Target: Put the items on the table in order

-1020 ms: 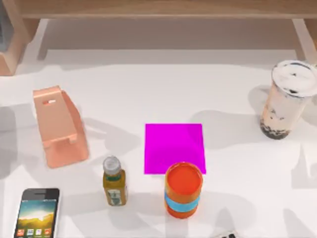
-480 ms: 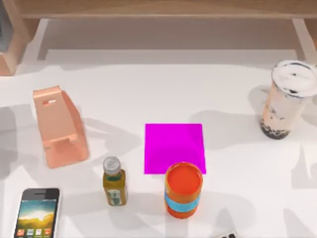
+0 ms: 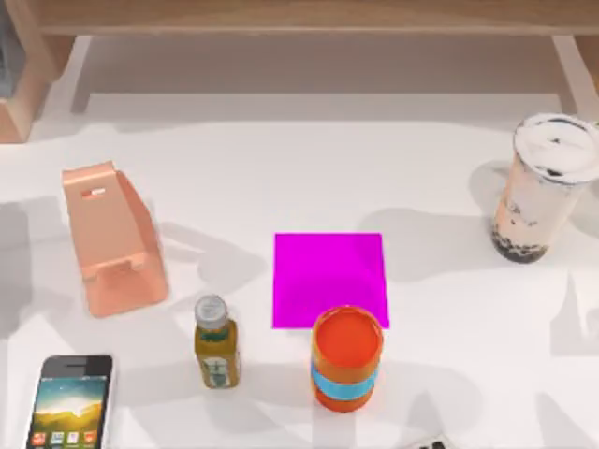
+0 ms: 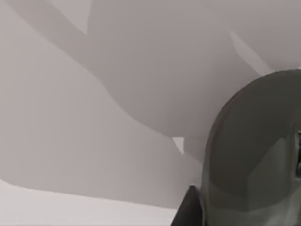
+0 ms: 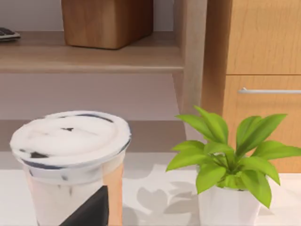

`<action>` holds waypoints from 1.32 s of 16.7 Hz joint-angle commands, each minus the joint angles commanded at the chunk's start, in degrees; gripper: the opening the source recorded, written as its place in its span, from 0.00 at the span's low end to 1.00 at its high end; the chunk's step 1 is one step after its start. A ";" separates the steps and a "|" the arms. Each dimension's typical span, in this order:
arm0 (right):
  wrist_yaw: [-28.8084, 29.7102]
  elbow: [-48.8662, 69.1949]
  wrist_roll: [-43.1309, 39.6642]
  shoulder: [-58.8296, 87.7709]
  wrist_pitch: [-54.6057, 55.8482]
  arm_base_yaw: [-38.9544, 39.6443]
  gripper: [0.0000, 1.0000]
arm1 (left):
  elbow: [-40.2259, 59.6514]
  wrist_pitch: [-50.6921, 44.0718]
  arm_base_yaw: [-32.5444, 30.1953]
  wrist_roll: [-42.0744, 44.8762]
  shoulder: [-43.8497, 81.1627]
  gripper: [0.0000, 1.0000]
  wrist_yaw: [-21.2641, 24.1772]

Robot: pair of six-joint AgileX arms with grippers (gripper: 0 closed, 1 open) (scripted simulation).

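The smartphone lies flat at the table's front left corner, its colourful screen facing up. At the right side of the table stands the milk-tea cup, upright, with black pearls at its bottom. The right wrist view shows this cup close ahead, and a dark part of my right gripper overlaps its lower wall. A dark part of my left gripper shows in the left wrist view, beside a large grey rounded form that I cannot identify. The mouse is out of view.
A magenta pad lies mid-table with an orange can at its front edge. A small bottle and a pink phone stand are to the left. A wooden shelf spans the back. A potted plant stands beside the cup.
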 joint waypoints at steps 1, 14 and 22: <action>0.00 0.00 0.00 0.00 0.00 0.00 1.00 | 0.00 0.00 0.00 0.00 0.00 0.00 0.00; 0.00 0.00 0.00 0.00 0.00 0.00 1.00 | 4.07 -6.46 -0.56 0.15 -2.60 0.00 -0.55; 0.00 0.00 0.00 0.00 0.00 0.00 1.00 | 14.13 -20.63 -0.16 -0.61 -6.96 0.00 -0.71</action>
